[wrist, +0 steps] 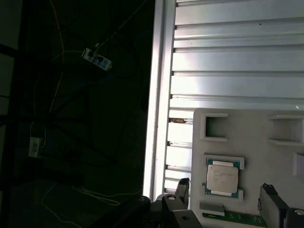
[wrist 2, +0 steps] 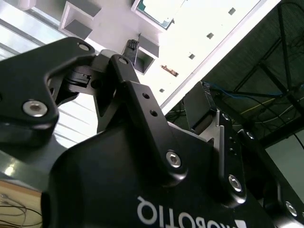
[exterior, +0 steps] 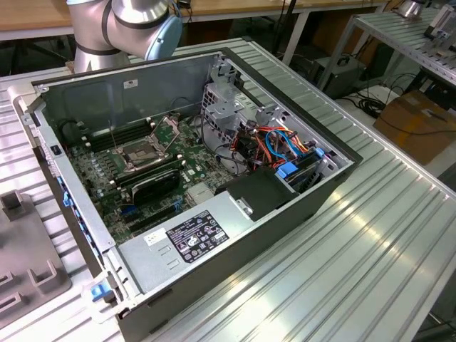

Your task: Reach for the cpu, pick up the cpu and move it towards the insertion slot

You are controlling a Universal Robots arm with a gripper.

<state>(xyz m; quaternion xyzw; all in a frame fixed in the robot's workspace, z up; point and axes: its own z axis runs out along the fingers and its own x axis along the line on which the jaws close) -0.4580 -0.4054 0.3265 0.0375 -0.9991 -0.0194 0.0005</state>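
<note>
In the first wrist view the cpu (wrist: 222,177), a small square chip with a pale metal face, lies flat in a pocket of a light grey holder plate (wrist: 256,137). My gripper (wrist: 225,194) hangs above it, open, with one dark fingertip (wrist: 182,186) on each side of the chip and nothing held. The second wrist view shows the chip (wrist 2: 154,12) beyond one black fingertip (wrist 2: 132,46). The insertion slot (exterior: 142,155), a shiny metal frame with a dark centre, sits on the motherboard inside the open computer case in the exterior view.
The case (exterior: 299,206) lies open on a ribbed aluminium table (exterior: 385,242). It holds a grey power-supply box (exterior: 192,239), a drive cage (exterior: 228,107) and coloured cables (exterior: 285,146). The arm (exterior: 121,28) stands behind it. The table edge (wrist: 159,95) drops to a dark floor with cables.
</note>
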